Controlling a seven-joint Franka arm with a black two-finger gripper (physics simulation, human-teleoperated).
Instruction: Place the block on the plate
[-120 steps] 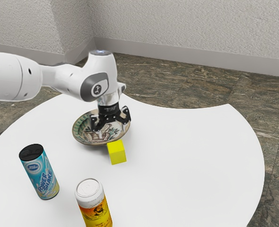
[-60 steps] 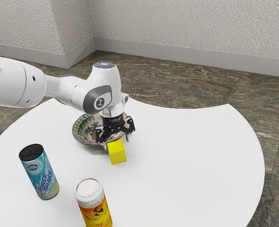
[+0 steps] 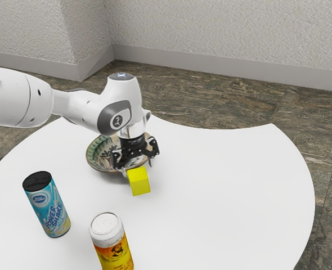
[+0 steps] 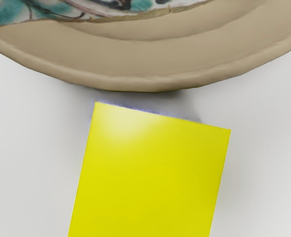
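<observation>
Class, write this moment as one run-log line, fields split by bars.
black two-finger hand: open, close to yellow cube-shaped block | block: beside patterned round plate, on white table | placement: not yet done

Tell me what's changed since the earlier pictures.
The pincer has come down and slightly toward the exterior view's right, from over the plate to the block. It remains open; nothing was taken hold of. The block, plate, blue can and orange can stayed put.
</observation>
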